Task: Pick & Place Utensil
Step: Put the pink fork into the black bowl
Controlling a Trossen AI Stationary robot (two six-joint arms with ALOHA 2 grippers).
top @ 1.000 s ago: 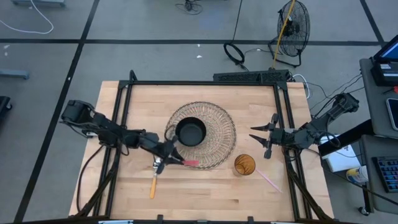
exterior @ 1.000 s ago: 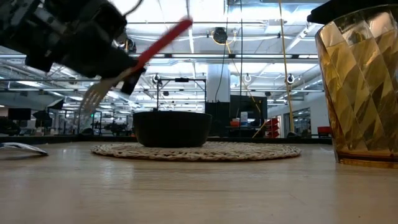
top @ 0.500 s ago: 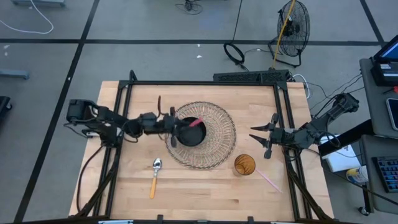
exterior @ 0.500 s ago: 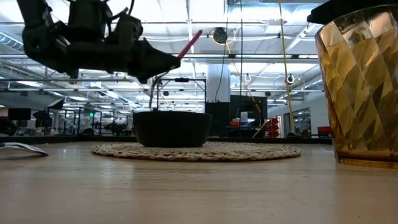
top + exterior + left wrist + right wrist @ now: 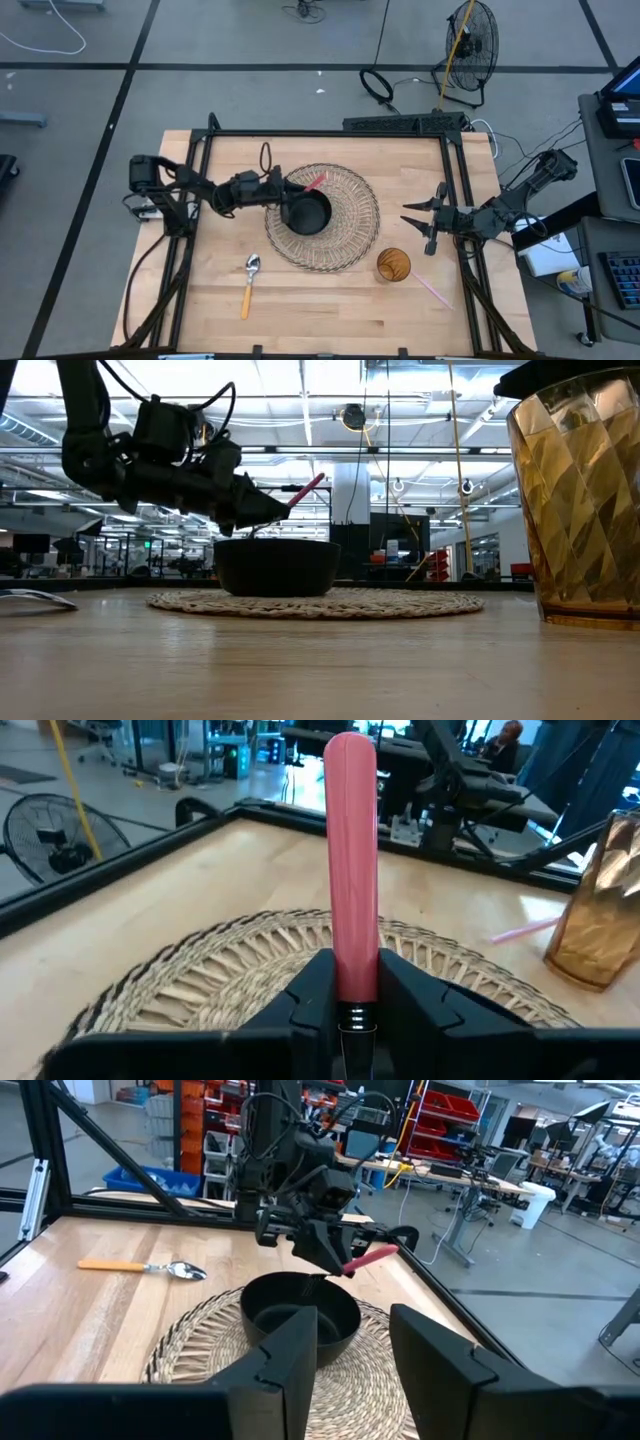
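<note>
now the left gripper (image 5: pixel 283 190), clamped on the pink-handled utensil (image 5: pixel 313 183), has swung from near the spoon (image 5: pixel 248 283) to the black bowl (image 5: pixel 306 211), tines dipping inside. release looks close. right gripper (image 5: pixel 420 221) waits open at the table's right edge.

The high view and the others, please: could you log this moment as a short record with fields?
left gripper: shut on pink-handled fork, over black bowl
right gripper: open, waiting at table's right edge
black bowl: on woven mat
spoon: lying on table, orange handle
amber glass: upright beside mat
pink straw: on table near glass
</note>
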